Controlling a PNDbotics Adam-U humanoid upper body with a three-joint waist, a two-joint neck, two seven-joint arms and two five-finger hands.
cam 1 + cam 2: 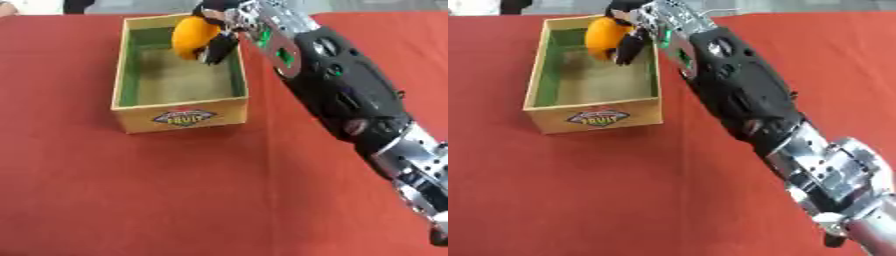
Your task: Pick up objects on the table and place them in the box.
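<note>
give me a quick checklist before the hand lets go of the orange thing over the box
1. Right hand curled round the orange object: ok.
2. Object above the box opening, near its far end: ok.
3. Box upright on the red table: ok.
4. Box floor under the object free of other things: ok.
5. How high the object hangs above the box floor: cannot tell.
6. Left hand out of the way: cannot tell, not in view.

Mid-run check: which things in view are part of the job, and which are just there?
Part of the job:
- orange object, held over the box's far end
- right hand, fingers curled round it
- wooden box, green-lined, logo on its front

Just there:
- red tablecloth
- nothing else loose on it; left hand not in view
</note>
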